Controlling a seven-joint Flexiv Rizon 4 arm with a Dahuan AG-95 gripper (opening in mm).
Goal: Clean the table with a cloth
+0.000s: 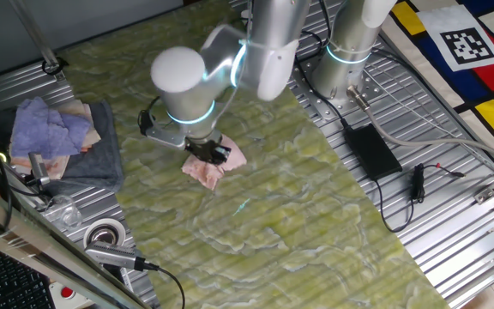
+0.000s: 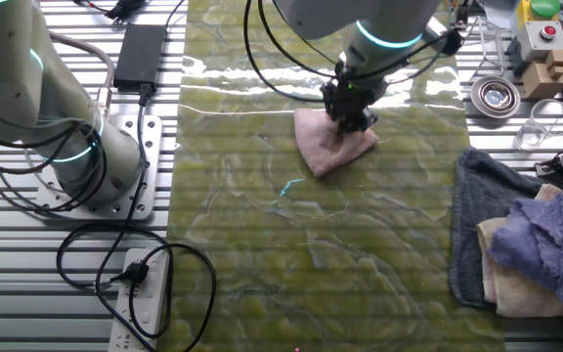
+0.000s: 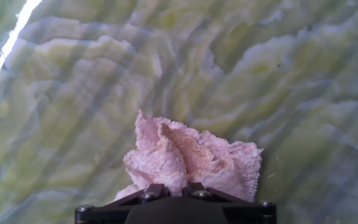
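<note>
The claw (image 2: 351,110) is pinched on the pink cloth (image 2: 328,143), which bunches under and just ahead of it on the table (image 2: 262,244); the grip looks small, so a hard wipe may pull the cloth free or only drag a wad

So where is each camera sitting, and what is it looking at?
One fixed view: high, beside the towel pile, looking down at the table; arm and pincer show.
Other fixed view: high on the opposite side; arm base shows.
Hand view: on the hand, looking along the pincer; only its tips show.
All three share the pink cloth.
</note>
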